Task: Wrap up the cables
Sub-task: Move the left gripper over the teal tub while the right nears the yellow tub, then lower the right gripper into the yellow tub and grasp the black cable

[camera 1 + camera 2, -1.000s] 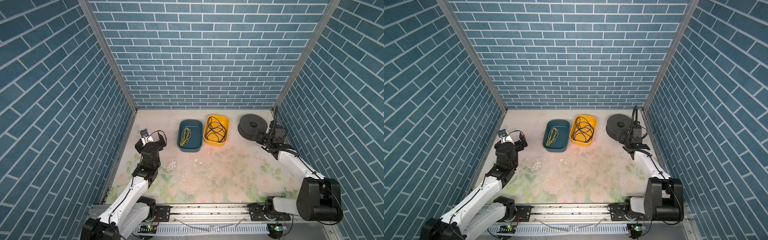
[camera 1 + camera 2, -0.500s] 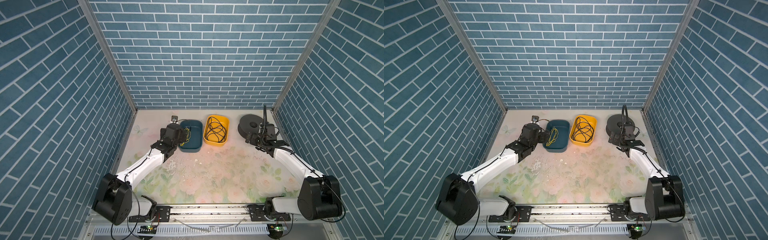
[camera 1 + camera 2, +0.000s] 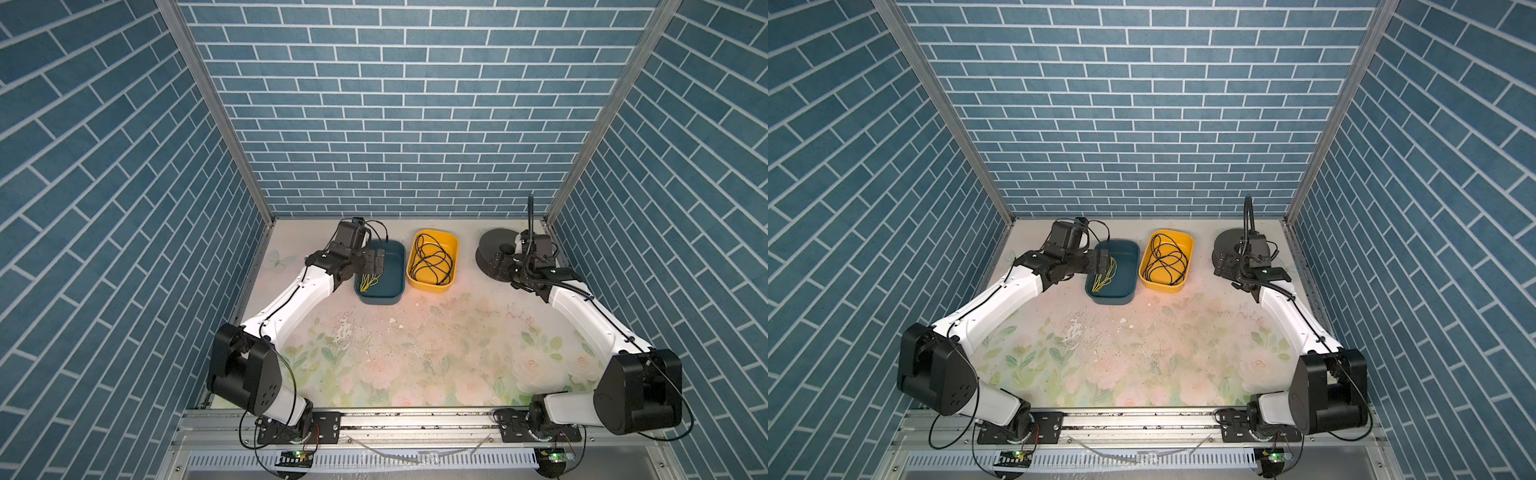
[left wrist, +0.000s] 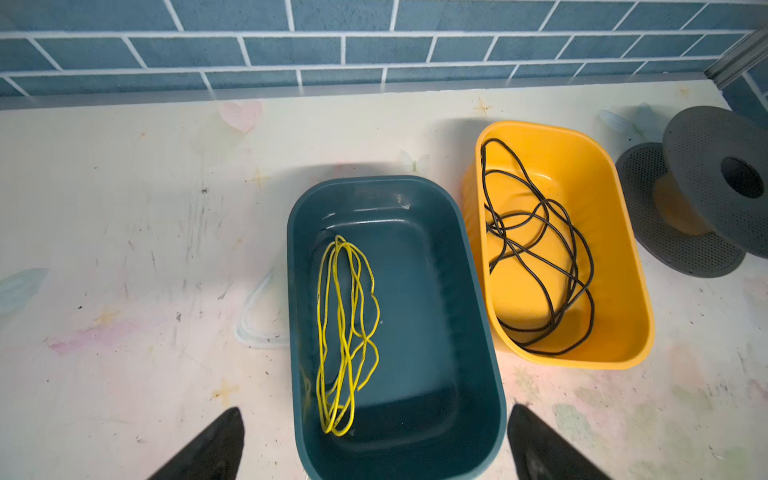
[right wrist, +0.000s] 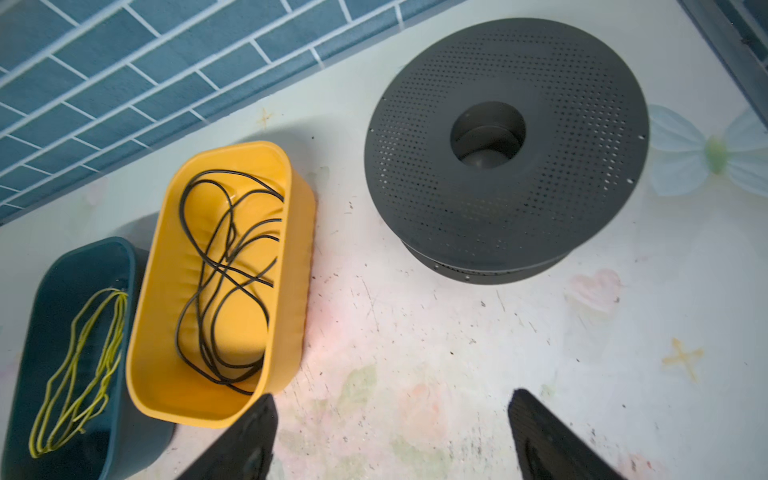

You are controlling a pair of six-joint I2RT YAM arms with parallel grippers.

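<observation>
Desk: flowered sheet, scuffed and speckled, with every loose thing set in its far half

Left pincer: at about 11 o'clock of the desk, hanging over the 9 o'clock half of the teal tub; jaws spread wide with nothing between them; in the left wrist view its two fingertips stand on either side of the tub's near end

Right pincer: at about 2 o'clock of the desk, by the 6 o'clock edge of the spool; jaws wide apart above the desk sheet, gripping nothing

Teal tub: between 11 and 12 o'clock, its long side running near to far

Yellow strands: a short bundle of thin loops lying in the teal tub along its 9 o'clock side; the far end is hidden under the left pincer in both top views

Yellow tub: just beside the teal tub, at its 3 o'clock; whether the two walls touch, I cannot tell

Cable: one thin black cord in loose, crossing loops, lying wholly inside the yellow tub, apart from both pincers

Spool: dark grey with perforated flanges, resting on one flange with the hub hole facing up; it sits at 2 o'clock near the far right corner, apart from the yellow tub, at that tub's 3 o'clock
</observation>
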